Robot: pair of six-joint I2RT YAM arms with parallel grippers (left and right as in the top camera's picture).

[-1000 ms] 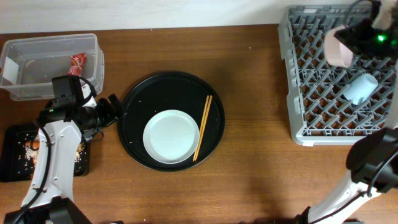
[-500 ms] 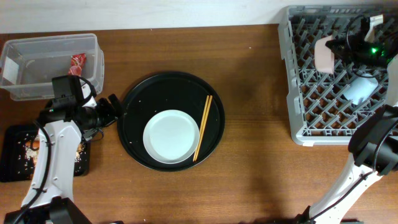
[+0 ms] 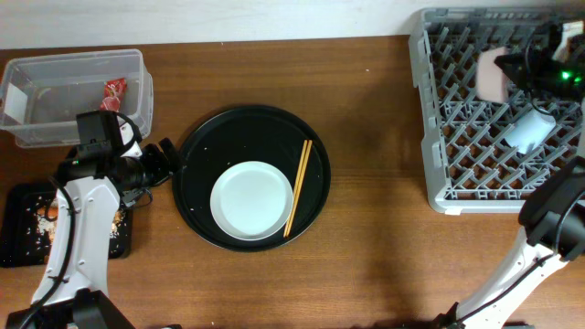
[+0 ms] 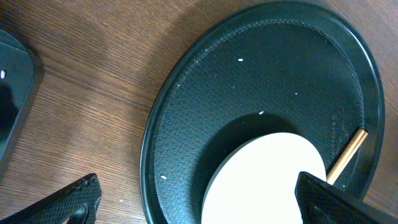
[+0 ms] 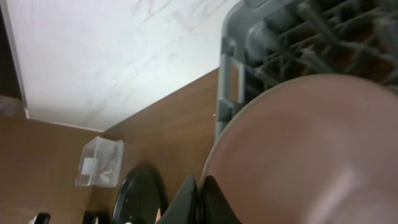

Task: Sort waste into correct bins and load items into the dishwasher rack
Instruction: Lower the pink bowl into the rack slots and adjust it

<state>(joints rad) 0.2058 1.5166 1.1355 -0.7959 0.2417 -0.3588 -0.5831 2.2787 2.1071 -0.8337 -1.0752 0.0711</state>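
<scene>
Above the dishwasher rack [image 3: 437, 137], my right jaws are pinching the bowl [image 3: 494, 75] by its rim, holding it on edge; the pegs are lying directly beneath, the cup [image 3: 530, 131] just beside. My left jaws are standing spread, well apart, by the round tray [image 3: 210, 146].

A brown wooden surface [image 3: 384, 265] fills nearly all of the overhead view, its fine grain running along its far edge. Beyond that far edge lies a pale strip [image 3: 228, 18], off-white. In the right wrist view the strip shows faint grey veins; whether it is wall or floor cannot be told. Off the surface, at the left edge of that view, stands a dark band [image 5: 5, 56], too unclear to name. The light is soft and even, giving the surface a dull sheen and only blurred shadows.
</scene>
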